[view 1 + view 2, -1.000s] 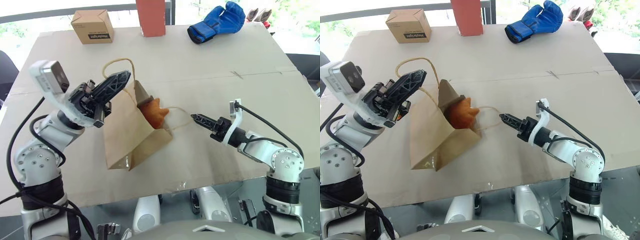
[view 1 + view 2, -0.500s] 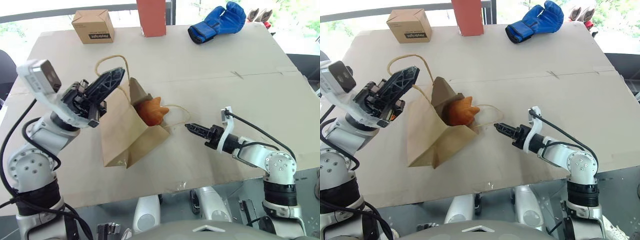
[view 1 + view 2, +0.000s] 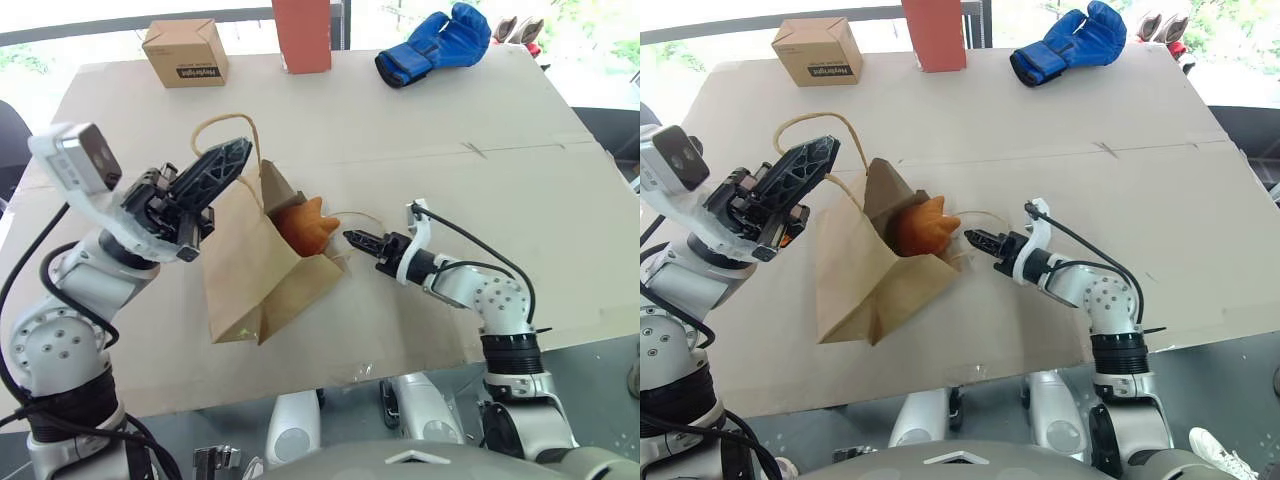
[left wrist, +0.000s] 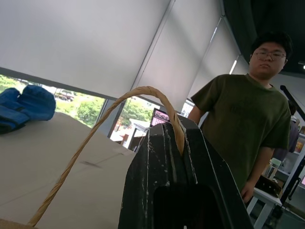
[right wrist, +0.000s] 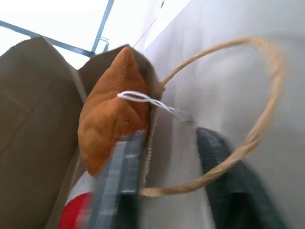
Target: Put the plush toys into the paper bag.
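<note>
The brown paper bag lies tipped on the table with its mouth facing right. My left gripper is shut on the bag's upper loop handle and holds it up above the bag. The orange-brown plush toy sits in the mouth, partly poking out. Deeper inside shows the white toy's red tip. My right gripper points level at the bag's front rim by the lower handle. Its blurred fingers are open beside that rim.
At the far edge of the cardboard-covered table stand a small brown box and a tall red-brown box. A blue boxing glove lies beside them. A person stands beyond the table.
My right gripper has moved left up to the bag's mouth with its fingers open. The left gripper has kept its hold on the upper handle.
</note>
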`<move>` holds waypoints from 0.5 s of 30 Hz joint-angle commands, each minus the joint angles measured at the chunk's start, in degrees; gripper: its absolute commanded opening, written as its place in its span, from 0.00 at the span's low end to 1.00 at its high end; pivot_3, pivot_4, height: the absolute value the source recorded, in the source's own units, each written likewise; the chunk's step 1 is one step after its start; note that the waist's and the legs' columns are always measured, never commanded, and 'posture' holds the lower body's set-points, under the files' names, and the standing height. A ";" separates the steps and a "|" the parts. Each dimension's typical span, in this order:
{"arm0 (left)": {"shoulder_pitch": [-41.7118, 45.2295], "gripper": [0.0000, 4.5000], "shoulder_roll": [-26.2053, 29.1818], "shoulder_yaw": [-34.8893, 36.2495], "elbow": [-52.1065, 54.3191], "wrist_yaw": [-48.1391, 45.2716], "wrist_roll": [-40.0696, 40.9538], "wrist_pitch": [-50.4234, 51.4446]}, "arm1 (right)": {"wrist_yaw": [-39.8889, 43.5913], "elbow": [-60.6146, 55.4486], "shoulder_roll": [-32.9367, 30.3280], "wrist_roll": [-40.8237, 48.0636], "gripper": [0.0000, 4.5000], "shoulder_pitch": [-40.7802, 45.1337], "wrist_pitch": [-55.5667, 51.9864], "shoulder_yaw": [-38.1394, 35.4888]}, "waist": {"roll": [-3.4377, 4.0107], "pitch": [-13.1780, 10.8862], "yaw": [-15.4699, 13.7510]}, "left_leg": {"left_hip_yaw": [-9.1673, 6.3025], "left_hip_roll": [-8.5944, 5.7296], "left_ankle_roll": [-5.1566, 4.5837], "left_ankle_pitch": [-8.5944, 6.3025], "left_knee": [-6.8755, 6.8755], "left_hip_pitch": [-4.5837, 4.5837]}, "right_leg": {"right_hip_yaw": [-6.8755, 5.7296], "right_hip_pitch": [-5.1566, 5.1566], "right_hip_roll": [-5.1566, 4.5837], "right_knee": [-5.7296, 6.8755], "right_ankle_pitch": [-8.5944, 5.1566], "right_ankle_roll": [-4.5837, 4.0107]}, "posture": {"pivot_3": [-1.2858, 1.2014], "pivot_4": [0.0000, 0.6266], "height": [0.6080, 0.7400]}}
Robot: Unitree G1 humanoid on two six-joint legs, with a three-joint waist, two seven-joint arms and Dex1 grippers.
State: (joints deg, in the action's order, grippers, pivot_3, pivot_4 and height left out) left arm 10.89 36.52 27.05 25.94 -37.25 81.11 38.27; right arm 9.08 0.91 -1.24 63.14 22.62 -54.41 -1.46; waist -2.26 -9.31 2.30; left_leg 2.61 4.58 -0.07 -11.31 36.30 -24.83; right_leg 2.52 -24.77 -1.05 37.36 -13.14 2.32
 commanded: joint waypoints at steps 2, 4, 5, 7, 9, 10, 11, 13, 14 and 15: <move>-0.18 0.00 0.21 2.00 2.23 0.44 1.23 -1.51 | 7.69 -3.01 1.56 -1.57 0.01 0.60 5.83 -1.19 | 0.01 -0.01 -0.02 | 0.01 0.00 0.00 0.00 0.01 0.00 | 0.00 0.00 0.00 0.00 0.00 0.01 | 0.52 0.24 1.00; -0.19 0.00 -0.02 2.10 2.19 0.68 1.36 -1.85 | 9.66 -4.70 2.17 0.59 0.01 0.98 6.50 -3.06 | 0.01 -0.01 -0.07 | 0.01 0.00 0.00 0.00 0.01 -0.01 | 0.00 0.00 0.00 0.01 0.00 0.01 | 0.52 0.24 1.00; -0.13 0.00 -0.10 2.12 2.02 0.68 1.32 -2.01 | 10.34 -5.47 2.36 1.35 0.01 1.28 6.65 -3.78 | 0.02 -0.01 -0.08 | 0.01 0.00 0.00 0.00 0.01 -0.01 | 0.00 0.00 0.00 0.00 0.00 0.01 | 0.52 0.24 1.00; 0.87 0.00 -0.36 1.91 0.92 0.61 0.82 -2.64 | 11.81 -8.47 2.27 3.98 0.01 2.35 6.71 -5.17 | 0.02 -0.01 -0.07 | 0.01 0.00 0.00 0.00 0.01 -0.01 | 0.00 0.00 0.00 0.00 0.00 0.01 | 0.52 0.24 1.00; 2.19 0.00 -0.51 1.61 -0.40 0.60 0.12 -3.31 | 12.24 -11.08 2.20 6.36 0.01 3.49 6.86 -6.36 | 0.04 -0.02 -0.14 | 0.01 0.00 0.00 0.00 0.01 -0.02 | 0.00 -0.01 0.00 0.01 0.00 0.01 | 0.52 0.24 1.00; 3.91 0.00 -0.16 1.15 -2.31 -0.11 -1.51 -3.90 | 11.76 -13.36 1.69 8.62 0.01 5.23 6.82 -7.33 | 0.04 -0.03 -0.20 | 0.01 0.00 0.00 0.00 0.01 -0.01 | 0.00 -0.01 0.00 0.03 0.00 0.00 | 0.52 0.24 1.00; 5.61 0.00 0.18 0.70 -4.08 -0.99 -3.14 -4.56 | 11.03 -15.23 1.17 10.51 0.01 6.83 6.73 -8.12 | 0.09 -0.06 -0.26 | 0.00 0.00 0.00 0.00 0.02 0.00 | -0.01 -0.01 0.00 0.05 0.00 0.01 | 0.52 0.24 1.00; 10.14 0.00 0.37 -0.01 -8.04 -1.93 -4.23 -4.87 | 8.90 -18.44 -0.55 13.69 0.01 10.21 6.39 -9.39 | 0.10 -0.07 -0.26 | -0.01 0.00 0.00 0.00 0.04 0.03 | -0.01 0.00 0.02 0.10 0.00 0.02 | 0.52 0.24 1.00; 12.42 0.00 0.46 -0.62 -10.09 -2.81 -5.28 -5.13 | 7.37 -19.81 -1.41 15.29 0.01 11.93 6.34 -9.87 | 0.11 -0.07 -0.38 | -0.02 0.00 0.00 0.01 0.04 0.03 | -0.02 0.00 0.02 0.13 0.00 0.02 | 0.52 0.24 1.00; 14.32 0.00 0.44 -1.13 -11.94 -3.64 -6.31 -5.30 | 5.93 -20.89 -2.25 16.53 0.01 13.32 6.40 -10.11 | 0.09 -0.06 -0.37 | -0.03 0.00 0.00 0.01 0.06 0.02 | -0.04 -0.01 0.03 0.16 -0.01 0.01 | 0.52 0.24 1.00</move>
State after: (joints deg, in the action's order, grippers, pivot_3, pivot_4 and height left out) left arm 23.32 36.28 26.10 15.24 -39.24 75.88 34.24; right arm 16.70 -16.45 -2.94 76.35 34.89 -48.47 -10.50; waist -2.17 -9.37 1.93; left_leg 2.59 4.57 -0.07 -11.31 36.36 -24.80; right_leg 2.49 -24.77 -1.02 37.50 -13.14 2.33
